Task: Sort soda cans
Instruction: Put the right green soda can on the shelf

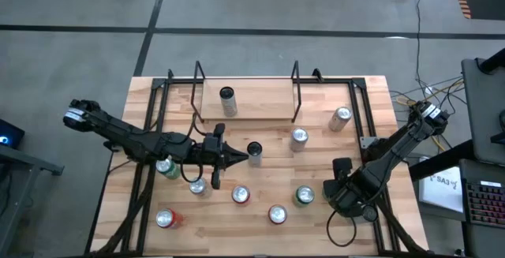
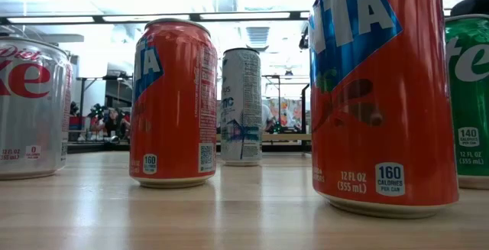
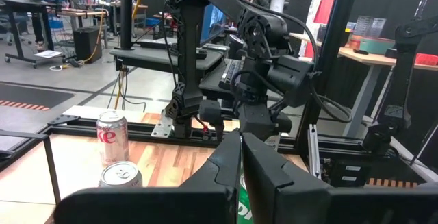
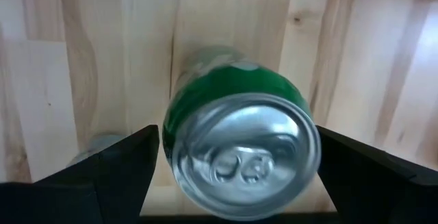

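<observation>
The right end effector [image 4: 233,166] hangs wide open, a finger either side of the green can [image 4: 239,142] standing on the counter [image 4: 41,59], gripping nothing. Judged risk: an off-centre descent could tip it. The left end effector [image 1: 237,158] is closed, empty.

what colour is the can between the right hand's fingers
Green, with a silver top: the can sits between the open right hand, best seen in the right wrist view.
</observation>
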